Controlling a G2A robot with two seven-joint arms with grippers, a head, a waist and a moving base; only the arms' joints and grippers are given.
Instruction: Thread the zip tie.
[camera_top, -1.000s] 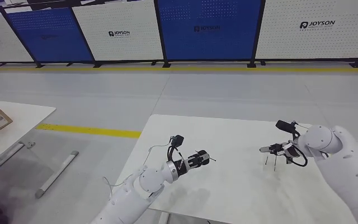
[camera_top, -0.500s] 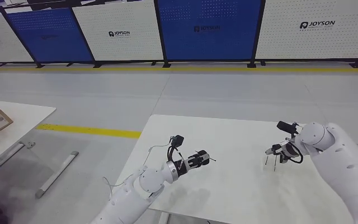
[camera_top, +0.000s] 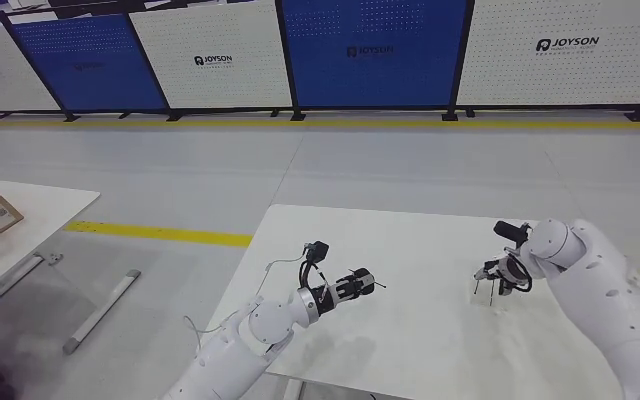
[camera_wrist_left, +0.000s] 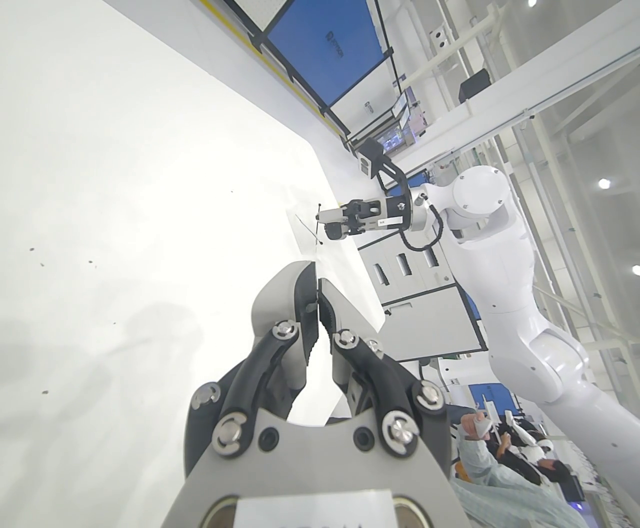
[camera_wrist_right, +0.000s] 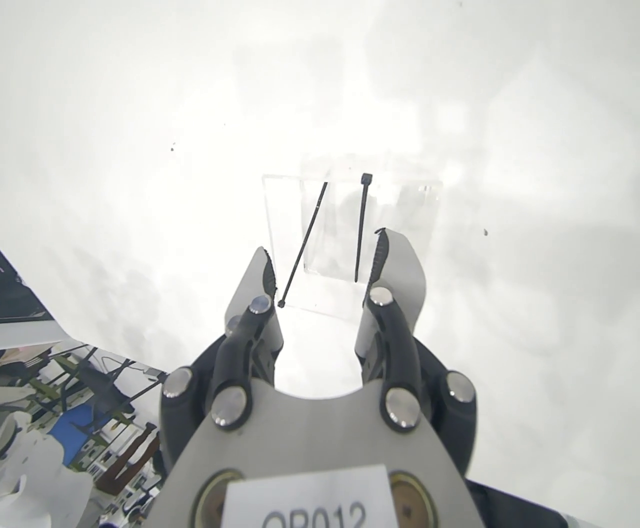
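White table (camera_top: 420, 240) with a zip tie (camera_wrist_right: 361, 227) — grey floor (camera_top: 300, 165), blue panels (camera_top: 372, 70) behind

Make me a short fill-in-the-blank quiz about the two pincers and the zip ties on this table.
1. The right pincer hovers over the clear holder with its jaws ___.
2. The number of black zip ties at that holder is ___.
3. The left pincer, held apart from the holder, has its jaws ___.
4. The table top is plain ___ in colour.

Missing words: open; two; shut; white.
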